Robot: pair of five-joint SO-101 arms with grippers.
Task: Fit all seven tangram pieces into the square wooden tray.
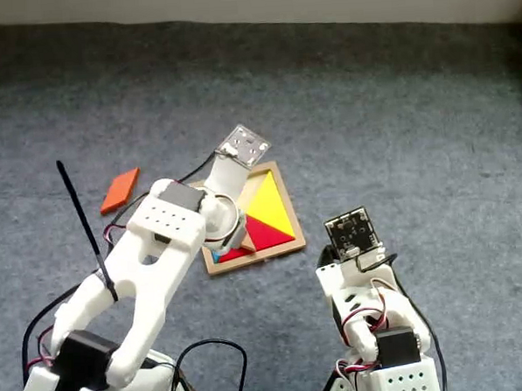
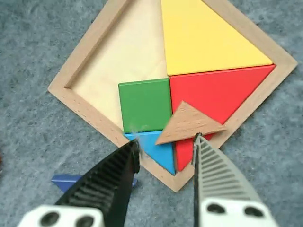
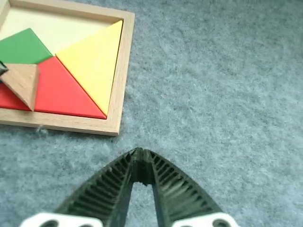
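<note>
The square wooden tray (image 2: 90,40) holds a yellow triangle (image 2: 203,38), a red triangle (image 2: 222,92), a green square (image 2: 144,105) and a blue triangle (image 2: 158,149). A small bare-wood triangle (image 2: 189,124) lies loose on top of the red and blue pieces, askew. My left gripper (image 2: 165,142) hangs open over that corner of the tray, one fingertip (image 2: 197,139) at the wood triangle's edge. An orange piece (image 1: 120,191) lies on the carpet left of the tray (image 1: 283,203). My right gripper (image 3: 140,152) is shut and apart from the tray (image 3: 120,71).
A blue piece (image 2: 66,180) lies on the carpet just outside the tray, partly behind my dark finger (image 2: 111,177). Grey carpet (image 1: 397,109) covers the whole table. The right arm (image 1: 372,303) stands to the tray's lower right.
</note>
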